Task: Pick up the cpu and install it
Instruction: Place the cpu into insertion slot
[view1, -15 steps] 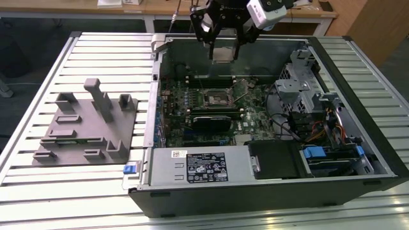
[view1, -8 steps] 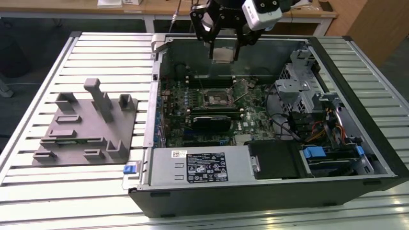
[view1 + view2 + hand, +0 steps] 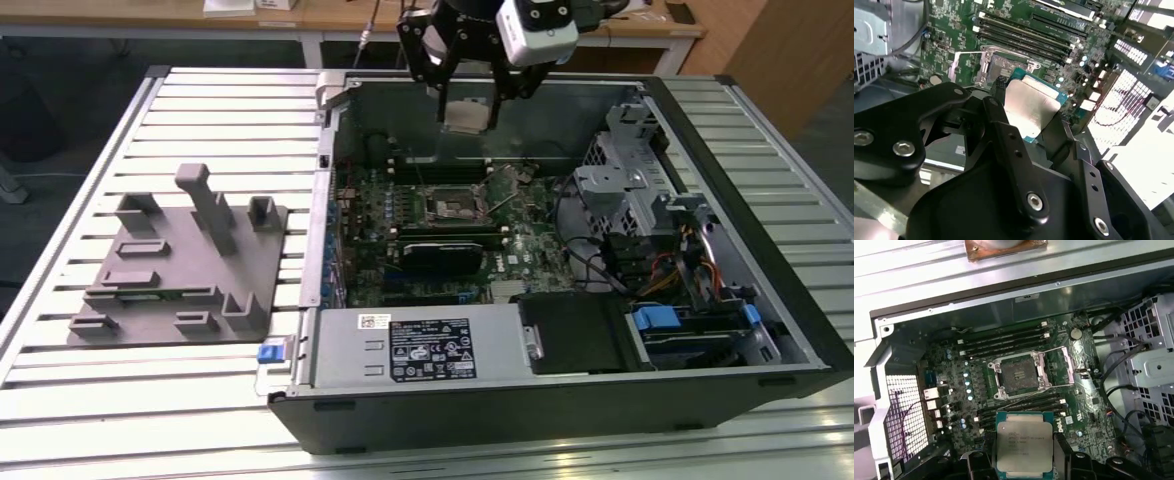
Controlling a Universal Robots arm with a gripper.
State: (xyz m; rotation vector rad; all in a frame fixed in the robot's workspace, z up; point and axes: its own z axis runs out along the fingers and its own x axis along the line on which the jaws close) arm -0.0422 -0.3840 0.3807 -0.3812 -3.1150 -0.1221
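An open black metal computer case [image 3: 534, 418] lies on a slatted silver aluminium table [image 3: 134, 425], green circuit board [image 3: 537, 245] inside; a grey moulded plastic tray [image 3: 167, 272] sits at the exterior view's left

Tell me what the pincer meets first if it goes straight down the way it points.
Likely the motherboard around the open socket, with the held cpu touching first; the exact spot is unclear.

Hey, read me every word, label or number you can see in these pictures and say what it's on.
Nothing is clear enough to quote.
The white label on the power supply, exterior view: print too small to read.
The small sticker at its corner: blurred.
The top of the cpu, held in the gripper, first wrist view: lines of print, too blurred to read.
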